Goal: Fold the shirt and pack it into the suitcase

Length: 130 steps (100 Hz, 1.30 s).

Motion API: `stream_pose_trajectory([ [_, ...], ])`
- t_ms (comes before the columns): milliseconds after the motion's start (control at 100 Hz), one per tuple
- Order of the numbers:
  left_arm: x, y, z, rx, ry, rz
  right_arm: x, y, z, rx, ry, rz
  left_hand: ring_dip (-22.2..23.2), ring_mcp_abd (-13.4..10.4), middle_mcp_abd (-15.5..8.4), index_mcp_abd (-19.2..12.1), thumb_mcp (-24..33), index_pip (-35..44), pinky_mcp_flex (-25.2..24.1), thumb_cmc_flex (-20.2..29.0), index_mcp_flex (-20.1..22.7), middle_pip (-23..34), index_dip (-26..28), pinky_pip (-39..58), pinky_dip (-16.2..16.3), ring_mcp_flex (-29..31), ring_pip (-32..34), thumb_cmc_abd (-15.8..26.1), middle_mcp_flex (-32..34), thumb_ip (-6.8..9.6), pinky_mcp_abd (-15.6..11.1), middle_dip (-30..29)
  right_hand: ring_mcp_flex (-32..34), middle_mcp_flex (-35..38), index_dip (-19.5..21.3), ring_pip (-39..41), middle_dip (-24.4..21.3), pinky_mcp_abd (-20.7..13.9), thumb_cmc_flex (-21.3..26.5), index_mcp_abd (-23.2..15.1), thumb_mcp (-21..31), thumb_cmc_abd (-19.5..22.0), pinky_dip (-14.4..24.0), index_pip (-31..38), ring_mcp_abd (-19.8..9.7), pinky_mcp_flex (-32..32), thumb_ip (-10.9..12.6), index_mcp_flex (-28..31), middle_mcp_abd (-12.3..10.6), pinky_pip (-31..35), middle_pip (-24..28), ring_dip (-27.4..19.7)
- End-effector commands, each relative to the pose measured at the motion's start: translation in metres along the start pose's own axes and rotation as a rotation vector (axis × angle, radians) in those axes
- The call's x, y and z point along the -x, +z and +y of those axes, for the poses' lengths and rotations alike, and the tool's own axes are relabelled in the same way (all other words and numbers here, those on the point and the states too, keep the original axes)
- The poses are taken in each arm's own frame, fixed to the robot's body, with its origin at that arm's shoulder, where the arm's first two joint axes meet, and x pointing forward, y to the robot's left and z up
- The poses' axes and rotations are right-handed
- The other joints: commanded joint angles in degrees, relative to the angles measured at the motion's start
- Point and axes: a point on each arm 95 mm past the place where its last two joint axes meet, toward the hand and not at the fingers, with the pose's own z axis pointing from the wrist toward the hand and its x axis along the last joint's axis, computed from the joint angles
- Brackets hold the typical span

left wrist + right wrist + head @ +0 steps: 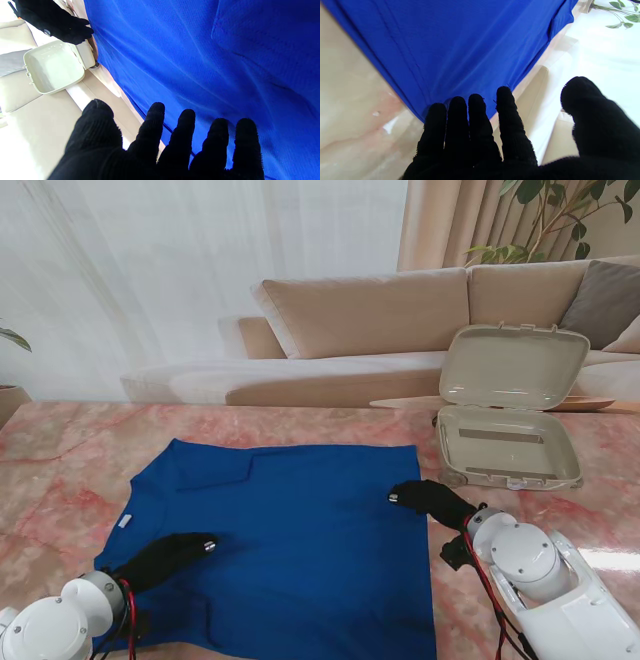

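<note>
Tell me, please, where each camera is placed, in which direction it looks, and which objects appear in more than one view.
Stand view: above the shoulders, looking down at the table; shows the blue shirt, open suitcase, left hand, right hand and both arms.
Left wrist view: looks along its open fingers across the shirt toward the suitcase and the right hand.
Right wrist view: looks along its fingers at the shirt's edge.
Shared: the shirt in all three; the suitcase and right hand in the stand and left wrist views.

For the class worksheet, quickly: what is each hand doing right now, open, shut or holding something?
Left hand: open, fingers spread over the shirt, holding nothing.
Right hand: open at the shirt's right edge, holding nothing.
</note>
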Motion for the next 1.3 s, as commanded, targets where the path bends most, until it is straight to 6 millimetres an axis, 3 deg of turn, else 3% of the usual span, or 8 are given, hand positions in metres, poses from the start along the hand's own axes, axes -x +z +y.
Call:
stream_pose_trajectory([
  [0, -0.003, -0.004, -0.003, -0.027, 0.008, 0.010, -0.011, -0.003, -0.002, 0.000, -0.007, 0.036, 0.7, 1.6, 0.5, -0.6, -1.3, -0.1, 0.2, 1.5, -0.4, -0.3, 0.3, -0.7, -0.3, 2.2, 1.8, 1.9, 0.2, -1.05, 1.8, 0.6, 0.4, 0.7, 0.2, -0.1, 0.4, -0.2, 1.3, -0.7, -0.5, -0.6, -1.1, 0.4, 0.1, 0.3, 2.4, 1.0, -0.1, 0.2, -0.4, 0.3],
  [260, -0.024, -0.003, -0.034, -0.145, 0.063, 0.075, -0.043, -0.001, 0.009, 0.079, -0.064, 0.119, 1.8, 1.7, 0.6, -0.4, -1.1, 0.3, 0.9, 3.3, 0.7, 0.1, 0.5, 1.2, 0.9, 4.3, 3.2, -1.0, 1.8, -0.92, 1.4, 0.9, 3.5, 1.8, 0.1, 0.4, 0.2, 1.7, 1.1, -0.7, 1.7, -3.2, 0.4, 0.3, 1.3, 2.6, 2.1, 1.4, 0.0, 2.0, -1.5, 1.8],
  [530, -0.032, 0.032, -0.075, -0.256, 0.250, 0.118, -0.064, 0.023, 0.018, 0.157, -0.122, 0.132, 1.5, -0.7, -0.7, -0.8, -0.7, 1.2, 0.4, 7.3, 0.4, 1.4, 0.8, -0.4, 0.5, 4.3, 2.3, -6.1, 1.2, -0.77, -0.6, 1.5, 4.3, 1.3, 0.6, 1.1, 1.6, 2.6, 2.5, 0.3, 8.9, -12.1, 2.0, 0.4, 1.5, 3.4, 1.1, 0.9, 0.3, 3.1, 0.3, 3.2],
  [1090, -0.027, 0.074, -0.131, -0.257, 0.519, 0.067, -0.080, 0.065, 0.036, 0.224, -0.262, 0.073, -0.3, -3.6, -1.8, -2.3, -0.4, 1.7, -1.4, 10.0, -6.4, 2.9, 0.1, -4.5, -1.9, -0.3, 0.4, -8.9, -4.8, -0.93, -4.3, 0.9, -3.5, -4.4, 1.1, -0.9, 1.2, 1.4, 1.4, -0.5, 15.1, -17.3, 0.4, 1.3, -1.2, -1.2, -0.1, -1.3, -0.8, -0.8, 2.3, 0.7],
  [1290, -0.020, 0.088, -0.142, -0.256, 0.551, 0.053, -0.078, 0.078, 0.038, 0.215, -0.305, 0.050, -1.6, -4.4, -1.9, -2.9, -0.3, 1.3, -0.8, 10.5, -8.9, 3.4, -1.1, -9.9, -4.7, -3.3, -0.3, -9.9, -7.7, -0.94, -6.4, 0.2, -6.9, -6.1, 1.0, -1.8, 0.8, 0.0, 1.5, -0.8, 15.6, -18.5, -0.2, 1.5, -2.1, -3.2, -0.4, -2.6, -1.3, -3.5, 2.5, -0.4],
])
